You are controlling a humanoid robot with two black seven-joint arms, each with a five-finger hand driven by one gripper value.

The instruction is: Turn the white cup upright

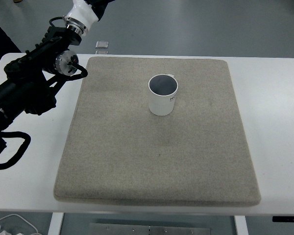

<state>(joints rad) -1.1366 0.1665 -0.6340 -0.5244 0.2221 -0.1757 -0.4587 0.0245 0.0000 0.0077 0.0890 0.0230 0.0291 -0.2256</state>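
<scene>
1. I am seeing dark print on the side of the white cup (162, 96), just under its rim on the right, but it is too small for me to read.
2. I am looking at the left hand (24, 83), a white and black mechanical hand whose arm is coming in from the picture's left edge; it is raised at the picture's top edge, beyond the tabletop's far edge and partly out of view.
3. I cannot tell how far its fingers are parted; it is holding nothing and is well apart from the cup.
4. I am seeing the cup standing upright, mouth up, on the beige mat, in the mat's upper middle.
5. I am noticing a small silvery object (102, 45) lying on the floor beyond the tabletop's far edge.
</scene>
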